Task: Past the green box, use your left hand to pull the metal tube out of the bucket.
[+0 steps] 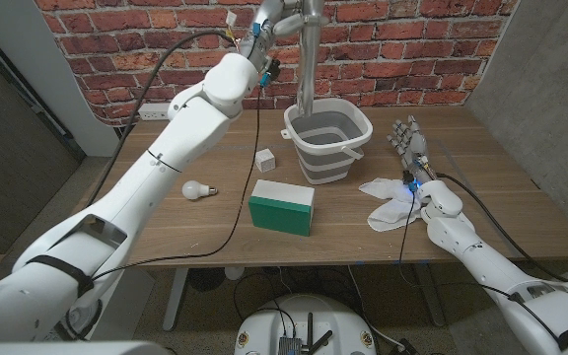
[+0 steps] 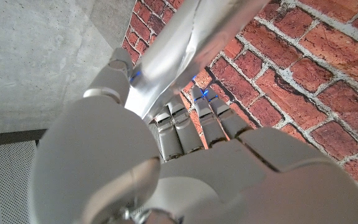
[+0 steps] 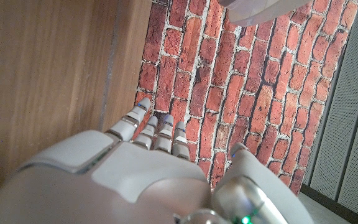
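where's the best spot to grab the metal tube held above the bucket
High on its bare upper shaft, from the side: the metal tube is held upright with its lower end above the bucket. The left robot hand already wraps it there.

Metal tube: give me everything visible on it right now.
The metal tube is a shiny silver cylinder that looks like bare metal, held about upright with its lower end above the grey bucket past the green box. The left hand grips its upper part, fingers wrapped round it. Its top runs out of frame.
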Action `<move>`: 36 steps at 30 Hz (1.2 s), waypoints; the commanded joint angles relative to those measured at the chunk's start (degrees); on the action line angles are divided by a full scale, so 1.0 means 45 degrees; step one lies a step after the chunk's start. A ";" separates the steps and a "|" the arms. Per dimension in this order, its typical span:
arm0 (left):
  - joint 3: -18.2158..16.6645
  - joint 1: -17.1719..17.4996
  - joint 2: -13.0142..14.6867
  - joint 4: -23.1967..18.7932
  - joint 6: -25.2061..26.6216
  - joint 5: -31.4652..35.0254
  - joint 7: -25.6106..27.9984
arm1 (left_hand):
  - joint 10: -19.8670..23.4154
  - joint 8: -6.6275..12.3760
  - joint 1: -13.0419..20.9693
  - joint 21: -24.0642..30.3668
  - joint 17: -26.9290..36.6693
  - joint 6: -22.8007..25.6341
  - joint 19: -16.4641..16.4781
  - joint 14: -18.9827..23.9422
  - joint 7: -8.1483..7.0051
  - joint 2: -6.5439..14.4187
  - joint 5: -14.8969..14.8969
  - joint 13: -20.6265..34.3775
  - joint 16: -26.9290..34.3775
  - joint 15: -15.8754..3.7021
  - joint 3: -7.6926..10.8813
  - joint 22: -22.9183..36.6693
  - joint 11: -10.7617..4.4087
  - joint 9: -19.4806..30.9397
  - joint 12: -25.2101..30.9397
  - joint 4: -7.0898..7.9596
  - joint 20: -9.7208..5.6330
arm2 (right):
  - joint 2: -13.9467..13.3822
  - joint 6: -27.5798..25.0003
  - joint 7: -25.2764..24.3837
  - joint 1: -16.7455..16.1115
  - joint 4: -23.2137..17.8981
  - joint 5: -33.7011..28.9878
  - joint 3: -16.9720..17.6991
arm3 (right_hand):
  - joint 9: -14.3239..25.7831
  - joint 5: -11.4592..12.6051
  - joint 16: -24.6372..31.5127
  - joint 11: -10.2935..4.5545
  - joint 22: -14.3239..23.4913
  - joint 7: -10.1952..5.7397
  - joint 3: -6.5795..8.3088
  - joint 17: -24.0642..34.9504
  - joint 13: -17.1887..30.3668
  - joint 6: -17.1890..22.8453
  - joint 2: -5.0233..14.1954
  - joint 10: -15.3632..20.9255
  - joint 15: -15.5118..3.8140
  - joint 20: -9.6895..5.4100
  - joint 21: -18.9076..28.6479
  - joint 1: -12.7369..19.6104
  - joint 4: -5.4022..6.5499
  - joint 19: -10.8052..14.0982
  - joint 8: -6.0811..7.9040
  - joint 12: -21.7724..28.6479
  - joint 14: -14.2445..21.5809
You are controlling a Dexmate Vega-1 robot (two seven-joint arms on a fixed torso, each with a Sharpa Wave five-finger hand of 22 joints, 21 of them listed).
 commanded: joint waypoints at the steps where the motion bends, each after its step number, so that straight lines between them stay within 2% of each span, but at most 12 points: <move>1: -0.0484 0.0251 0.0437 -0.0910 0.0454 -0.0390 0.0166 | 0.0578 0.0071 -0.1112 0.0068 0.0040 0.0304 0.0103 0.0136 0.0198 0.2923 0.0076 0.0039 0.0056 -0.1597 0.1214 0.0056 -0.0488 0.0075 0.0043 0.1101 -0.0477 | 0.0162 -0.0038 0.0120 0.0254 0.0309 -0.0036 -0.0113 | 0.0058 0.0069 0.0126 -0.0001 0.0030 0.0061 -0.0018 0.0031 0.0001 0.0108 0.0661 0.0111 -0.0053 -0.0142 0.0066 -0.0083 0.0041 0.0111 0.0033 0.0071 0.0095; 16: -0.1268 0.0949 0.1113 -0.2770 0.1900 -0.1053 0.0813 | 0.0554 0.0036 -0.1151 0.0072 0.0044 0.0285 0.0139 0.0217 0.0238 0.2935 0.0071 0.0043 0.0067 -0.1574 0.1255 0.0061 -0.0447 0.0090 0.0035 0.1074 -0.0456 | 0.0210 -0.0148 0.0305 0.0502 0.0579 -0.0053 -0.0203 | 0.0059 0.0073 0.0135 0.0016 0.0030 0.0066 -0.0025 0.0016 0.0001 0.0107 0.0666 0.0124 -0.0060 -0.0137 0.0060 -0.0083 0.0042 0.0107 0.0027 0.0073 0.0092; 22: -0.1675 0.1287 0.1331 -0.3296 0.2275 -0.1392 0.1118 | 0.0566 0.0027 -0.1166 0.0074 0.0044 0.0285 0.0153 0.0259 0.0241 0.2938 0.0071 0.0045 0.0069 -0.1582 0.1277 0.0062 -0.0434 0.0096 0.0043 0.1067 -0.0450 | 0.0225 -0.0115 0.0329 0.0582 0.0690 -0.0087 -0.0219 | 0.0058 0.0076 0.0135 0.0010 0.0030 0.0072 -0.0026 0.0008 0.0001 0.0107 0.0669 0.0115 -0.0055 -0.0145 0.0060 -0.0081 0.0042 0.0109 0.0025 0.0069 0.0086; 28: -0.2010 0.1618 0.1561 -0.3637 0.2187 -0.1612 0.1320 | 0.0566 0.0018 -0.1170 0.0079 0.0043 0.0284 0.0174 0.0288 0.0255 0.2944 0.0071 0.0047 0.0067 -0.1595 0.1300 0.0064 -0.0431 0.0101 0.0044 0.1052 -0.0450 | 0.0244 -0.0045 0.0363 0.0650 0.0778 -0.0118 -0.0230 | 0.0058 0.0078 0.0137 0.0006 0.0030 0.0062 -0.0027 0.0002 0.0001 0.0108 0.0671 0.0100 -0.0065 -0.0146 0.0057 -0.0080 0.0041 0.0103 0.0024 0.0063 0.0085; 36: -0.2553 0.2192 0.1818 -0.4152 0.2433 -0.1998 0.1746 | 0.0584 0.0008 -0.1185 0.0086 0.0045 0.0286 0.0204 0.0326 0.0237 0.2934 0.0066 0.0049 0.0069 -0.1598 0.1312 0.0067 -0.0402 0.0109 0.0052 0.1035 -0.0443 | -0.0069 -0.0090 0.0050 0.0420 0.0014 -0.0346 -0.0223 | 0.0058 0.0079 0.0133 -0.0012 0.0030 0.0072 -0.0032 -0.0008 0.0001 0.0120 0.0666 0.0109 -0.0080 -0.0143 0.0056 -0.0079 0.0039 0.0103 0.0027 0.0066 0.0070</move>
